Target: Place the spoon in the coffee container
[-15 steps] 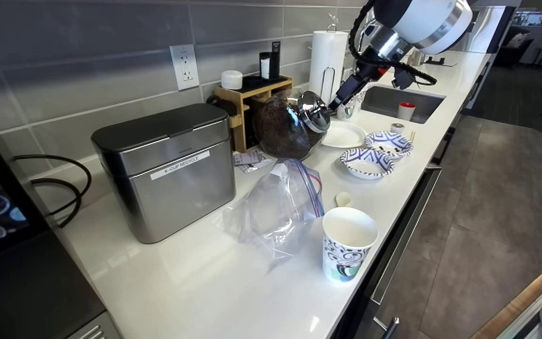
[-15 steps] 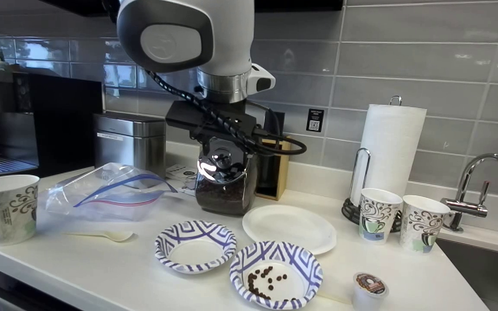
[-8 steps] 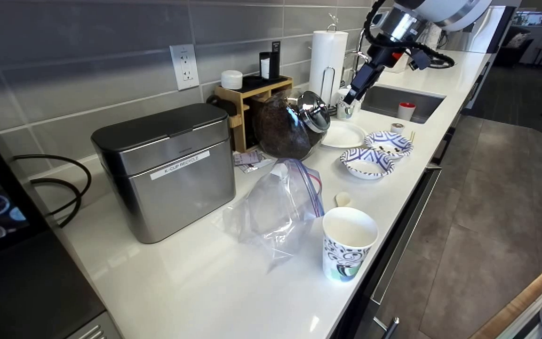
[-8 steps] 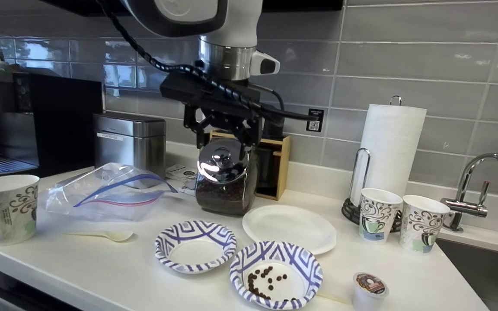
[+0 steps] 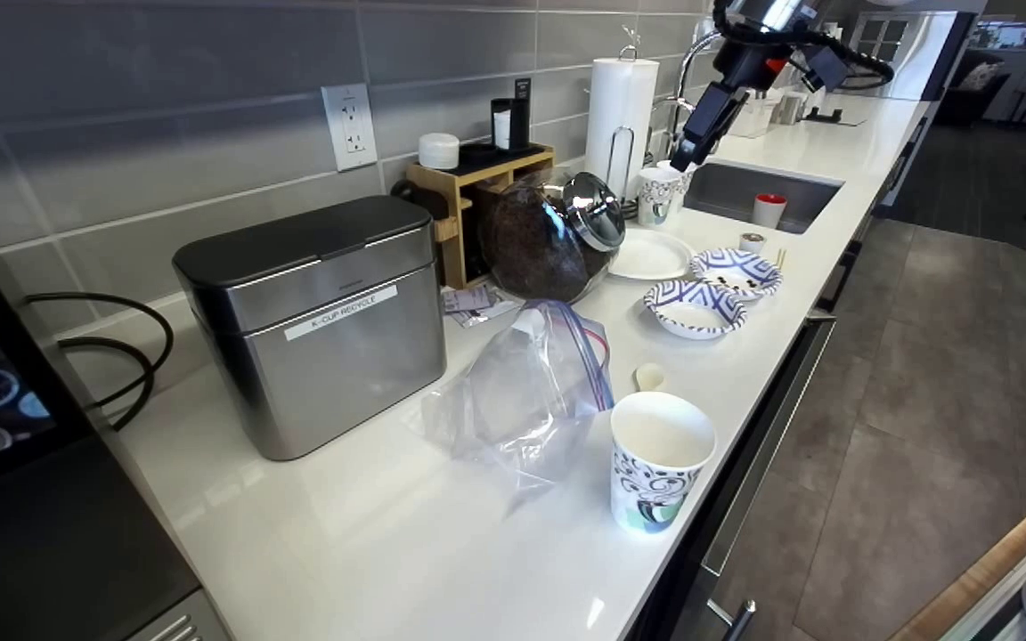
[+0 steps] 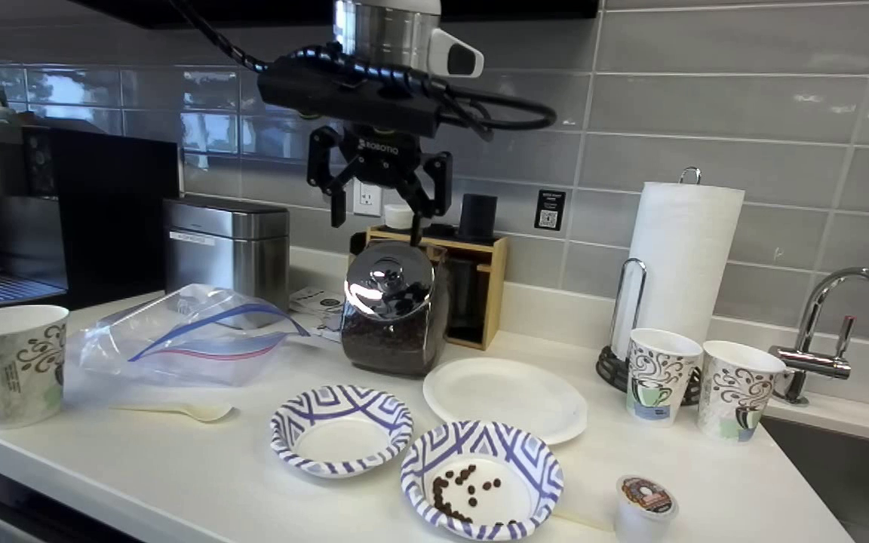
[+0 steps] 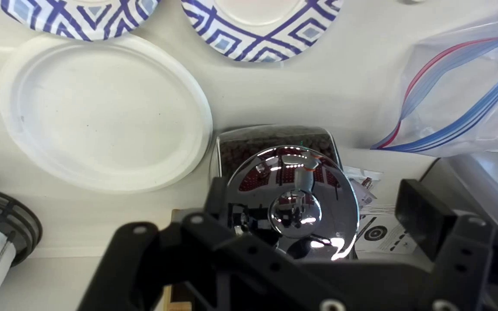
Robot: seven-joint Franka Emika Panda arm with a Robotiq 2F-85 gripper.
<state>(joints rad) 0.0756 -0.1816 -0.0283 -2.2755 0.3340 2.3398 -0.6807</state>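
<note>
Cream-coloured, the spoon (image 6: 207, 412) lay ungrasped on the worktop (image 6: 178, 467) between a paper cup (image 6: 13, 373) and a bowl (image 6: 293, 416). Above the coffee jar (image 6: 385, 348), whose metal lid (image 6: 397, 279) was on, the jaws hung spread, holding nothing. Uncovering the jar and placing the spoon apparently remained.

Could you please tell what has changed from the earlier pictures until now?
The gripper has moved up and away from the lid of the coffee container; it now hangs open. Whether it held the lid before, I cannot tell. The coffee container, its lid, the spoon and the plastic bag stayed in place.
</note>
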